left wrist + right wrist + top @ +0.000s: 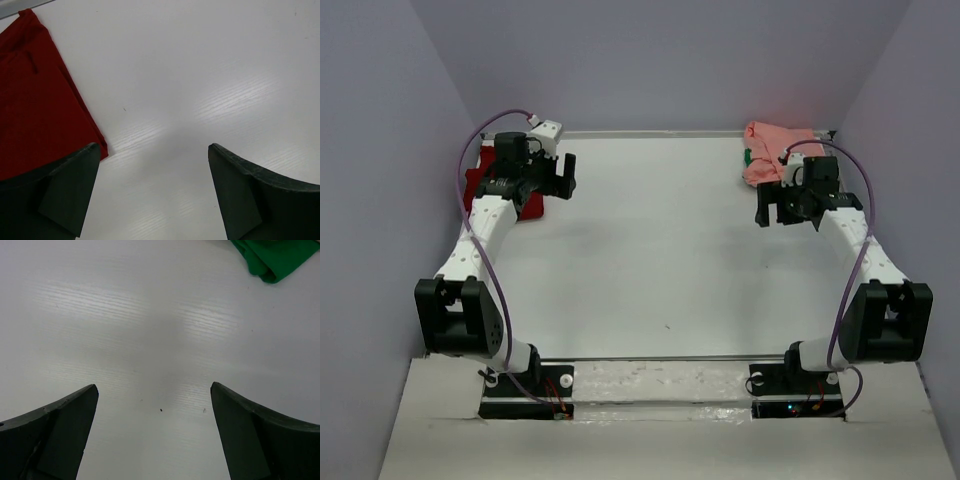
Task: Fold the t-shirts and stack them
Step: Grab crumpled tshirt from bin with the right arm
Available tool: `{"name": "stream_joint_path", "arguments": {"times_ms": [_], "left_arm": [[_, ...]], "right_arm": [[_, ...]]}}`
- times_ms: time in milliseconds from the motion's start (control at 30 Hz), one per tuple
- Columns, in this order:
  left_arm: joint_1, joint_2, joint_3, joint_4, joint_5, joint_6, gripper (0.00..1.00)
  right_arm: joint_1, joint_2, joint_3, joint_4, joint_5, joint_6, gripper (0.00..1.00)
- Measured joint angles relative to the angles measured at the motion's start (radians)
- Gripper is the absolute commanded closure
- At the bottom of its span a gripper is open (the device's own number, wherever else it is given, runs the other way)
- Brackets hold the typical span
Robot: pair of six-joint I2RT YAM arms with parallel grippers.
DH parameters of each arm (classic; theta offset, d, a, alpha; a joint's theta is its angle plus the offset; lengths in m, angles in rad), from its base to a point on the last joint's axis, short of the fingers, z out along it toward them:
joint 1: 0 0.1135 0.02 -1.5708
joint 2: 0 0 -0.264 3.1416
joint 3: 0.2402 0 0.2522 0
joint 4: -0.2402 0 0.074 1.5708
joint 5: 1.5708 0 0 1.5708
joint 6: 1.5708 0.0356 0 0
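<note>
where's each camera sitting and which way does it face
top external: above and behind the arm bases, looking down on the table, left gripper and right gripper.
left wrist: on that arm, facing down past its open fingers; dark red shirt at left.
right wrist: same on its arm, open fingers; green shirt top right.
shared: top and left wrist both show the dark red shirt.

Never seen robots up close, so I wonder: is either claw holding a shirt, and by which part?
Nothing is held. The left gripper and right gripper are both open, no cloth between their fingers.
</note>
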Motion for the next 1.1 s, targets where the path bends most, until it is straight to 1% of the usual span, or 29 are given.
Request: {"name": "stream_joint_path", "arguments": {"times_ms": [133, 233, 567, 733, 900, 1100], "left_arm": [[0.000, -0.004, -0.013, 0.003, 0.019, 0.001, 0.01], [0.000, -0.023, -0.042, 0.014, 0.017, 0.001, 0.01], [0.000, -0.054, -0.070, 0.038, -0.051, -0.001, 0.01], [0.000, -0.051, -0.070, 0.042, -0.074, -0.005, 0.01], [0.000, -0.044, -0.070, 0.045, -0.085, -0.011, 0.01], [0.000, -0.045, -0.074, 0.077, -0.100, -0.016, 0.01]], "right_arm": [[0.000, -0.018, -0.028, 0.017, 0.039, -0.017, 0.00], [0.000, -0.026, -0.043, 0.038, 0.098, -0.031, 0.00], [0.000, -0.040, -0.108, 0.067, 0.220, -0.084, 0.00], [0.000, -0.118, -0.108, 0.079, 0.340, -0.136, 0.00], [0.000, -0.185, -0.108, 0.117, 0.417, -0.157, 0.00], [0.000, -0.157, -0.106, 0.128, 0.462, -0.151, 0.00]]}}
